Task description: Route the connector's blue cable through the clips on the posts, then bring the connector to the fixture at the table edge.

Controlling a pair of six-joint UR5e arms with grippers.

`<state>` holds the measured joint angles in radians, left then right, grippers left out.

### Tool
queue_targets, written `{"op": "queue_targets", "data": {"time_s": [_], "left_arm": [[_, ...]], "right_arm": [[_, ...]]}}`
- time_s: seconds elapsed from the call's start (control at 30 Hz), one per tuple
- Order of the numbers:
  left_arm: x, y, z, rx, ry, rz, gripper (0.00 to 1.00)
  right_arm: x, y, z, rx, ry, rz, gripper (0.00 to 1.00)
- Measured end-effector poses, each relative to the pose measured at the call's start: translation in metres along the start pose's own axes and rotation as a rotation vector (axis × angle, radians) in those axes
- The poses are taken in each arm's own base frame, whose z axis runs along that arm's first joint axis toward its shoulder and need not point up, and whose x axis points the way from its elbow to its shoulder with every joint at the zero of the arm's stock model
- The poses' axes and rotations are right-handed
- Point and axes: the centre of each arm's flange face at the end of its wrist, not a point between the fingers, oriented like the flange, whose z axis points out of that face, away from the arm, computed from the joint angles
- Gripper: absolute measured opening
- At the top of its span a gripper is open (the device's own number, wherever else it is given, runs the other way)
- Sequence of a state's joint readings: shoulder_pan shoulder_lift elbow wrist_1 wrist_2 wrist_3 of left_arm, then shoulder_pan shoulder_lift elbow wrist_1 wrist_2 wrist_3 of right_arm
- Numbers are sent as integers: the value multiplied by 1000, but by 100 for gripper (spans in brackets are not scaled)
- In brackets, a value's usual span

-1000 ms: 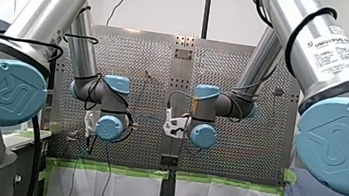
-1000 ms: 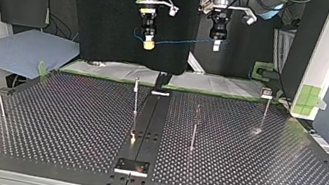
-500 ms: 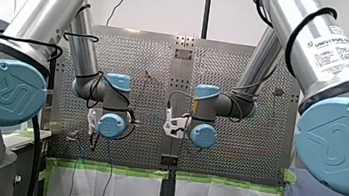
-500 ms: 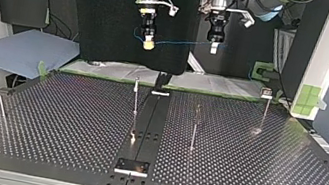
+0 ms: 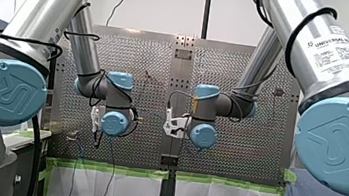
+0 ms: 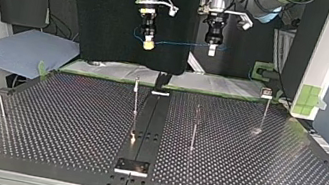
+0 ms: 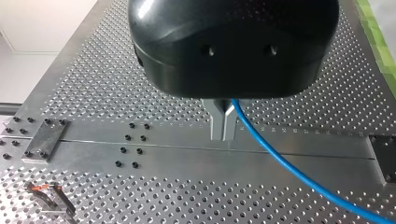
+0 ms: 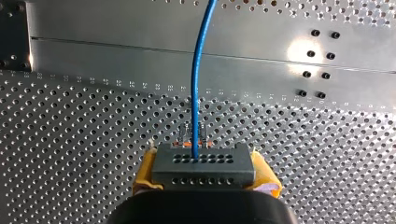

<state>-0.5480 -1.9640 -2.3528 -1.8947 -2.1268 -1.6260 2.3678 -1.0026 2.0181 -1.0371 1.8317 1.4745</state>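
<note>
Right wrist view gives you the clearest read: my right gripper (image 8: 204, 161) is clamped on the connector (image 8: 203, 171), a dark grey block with rows of small holes, squeezed between the yellow pads (image 8: 145, 173). The blue cable (image 8: 196, 93) leaves the middle of the block's face and runs straight ahead of the gripper, over the perforated table (image 8: 70, 140) and across its smooth central rail (image 8: 140, 56).

Turn to the left wrist view and you find my left gripper (image 7: 223, 135) with its two metal fingers (image 7: 215, 123) pressed together. The cable comes out right at their base, just under the black housing, and sweeps off to one side above the table — so these jaws are closed on the cable. A small clip (image 7: 49, 198) with orange marks shows well off to the gripper's other side.

From the top view you can see both grippers hanging high over the table, apart from each other, with the cable strung between them in a shallow sag. The thin posts (image 6: 136, 99) stand on the table well below that span — the connector and cable hang clear above them. A small metal plate (image 6: 132, 166) sits on the central rail at the table's near edge in that view.
</note>
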Motion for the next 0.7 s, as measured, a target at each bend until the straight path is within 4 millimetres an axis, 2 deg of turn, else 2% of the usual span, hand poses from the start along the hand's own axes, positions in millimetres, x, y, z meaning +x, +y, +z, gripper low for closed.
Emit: {"op": "queue_targets", "data": {"time_s": [0.17,0.3,0.5,0.7], "left_arm": [[-1,0,1,0,-1,0,1],[-12,-1,15,-5,-20,-6,1],[-40,-5,39,-19,-63,-28,1],[-63,-7,41,-20,-74,-34,1]], "right_arm": [[0,0,0,0,0,0,0],[6,-3,1,1,8,10,0],[33,-28,5,40,35,52,0],[47,-50,8,77,33,58,0]]}}
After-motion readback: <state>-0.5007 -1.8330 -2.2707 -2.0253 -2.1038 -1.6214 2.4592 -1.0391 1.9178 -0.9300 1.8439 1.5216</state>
